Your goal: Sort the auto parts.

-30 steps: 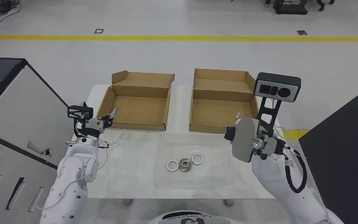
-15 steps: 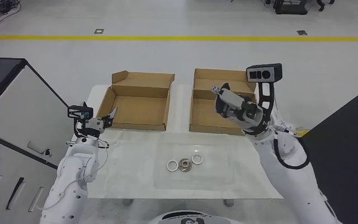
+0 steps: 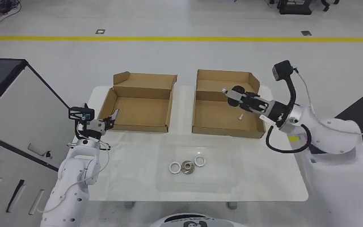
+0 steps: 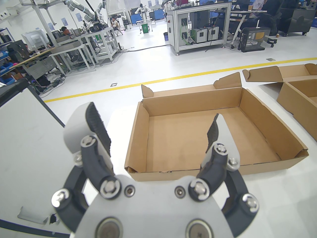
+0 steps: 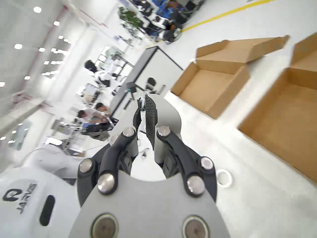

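Two white rings (image 3: 175, 167) (image 3: 199, 161) and a metal part (image 3: 188, 168) lie together at the table's front middle. My right gripper (image 3: 228, 92) hangs over the right cardboard box (image 3: 199, 119). In the right wrist view this gripper (image 5: 143, 101) is shut on a small threaded screw (image 5: 142, 103) that pokes out past the fingertips. A small pale part (image 3: 241, 117) lies on that box's floor. My left gripper (image 3: 111, 118) stands open at the left box's (image 3: 142, 110) left edge, and in its wrist view the gripper (image 4: 158, 127) holds nothing.
Both boxes have their lids folded back toward the far edge. A clear tray (image 3: 224, 181) lies under the loose parts. One white ring (image 5: 224, 177) shows in the right wrist view. A dark-edged white panel (image 3: 34, 108) stands left of the table.
My right arm has swung from the table's front right, down and out over the right box, still shut. The left arm and the loose parts have not moved.
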`<action>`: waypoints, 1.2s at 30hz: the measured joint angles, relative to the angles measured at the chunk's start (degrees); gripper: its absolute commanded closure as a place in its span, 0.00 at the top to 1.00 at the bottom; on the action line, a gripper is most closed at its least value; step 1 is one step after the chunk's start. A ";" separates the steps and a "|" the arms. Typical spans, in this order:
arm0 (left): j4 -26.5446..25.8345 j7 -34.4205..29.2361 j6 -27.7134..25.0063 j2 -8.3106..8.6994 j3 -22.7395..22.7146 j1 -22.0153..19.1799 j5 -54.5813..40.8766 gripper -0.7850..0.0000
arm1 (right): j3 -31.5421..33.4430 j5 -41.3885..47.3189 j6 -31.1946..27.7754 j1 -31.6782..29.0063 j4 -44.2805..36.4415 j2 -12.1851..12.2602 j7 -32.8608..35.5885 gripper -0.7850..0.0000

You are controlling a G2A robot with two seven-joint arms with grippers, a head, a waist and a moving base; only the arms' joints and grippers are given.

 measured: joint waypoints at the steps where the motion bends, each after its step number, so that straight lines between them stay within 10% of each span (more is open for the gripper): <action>1: 0.00 0.00 0.00 0.00 0.00 0.00 0.00 1.00 | 0.33 -2.88 0.76 0.58 -0.14 0.25 1.18 0.00; 18: 0.00 0.00 0.00 0.00 0.00 0.00 0.00 1.00 | -12.09 -23.48 0.83 24.98 15.10 2.41 22.64 0.00; 36: 0.00 0.00 0.00 0.00 0.00 0.00 0.00 1.00 | -36.34 -30.57 -5.36 43.10 39.60 -0.81 26.67 0.00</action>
